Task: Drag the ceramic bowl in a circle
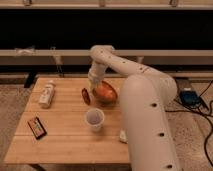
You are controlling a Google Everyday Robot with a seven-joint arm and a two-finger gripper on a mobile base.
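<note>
**Arm** (145,110): The white arm is filling the right of the view. It is reaching over the table (65,142) and bending down toward the back.

**Bowl** (106,93): The orange-red bowl is tilted just above the table, just right of the claw in this view. Its near rim is touching the claw, or very nearly so.

**Claw** (94,86): It is pointing down at the bowl's left rim. Whether it is open, closed or gripping the rim cannot be told.

**Other items:**
- A bottle (47,94) is lying well to the claw's left.
- A cup (94,119) is standing in front of the claw, apart from the bowl.
- A dark packet (36,127) is lying far to the claw's front-left.
- A small dark red item (86,96) is sitting just below-left of the claw, close beside the bowl.

**Assessment:**
- The dragging step appears to be in hand, with the claw engaging the bowl at its rim.
- How much of the circle is done cannot be judged.
- The next move is calling for steady contact while the bowl is being swept along a curve.
- The path is needing to stay clear of the red item and the cup, and short of the table's back edge.
</note>
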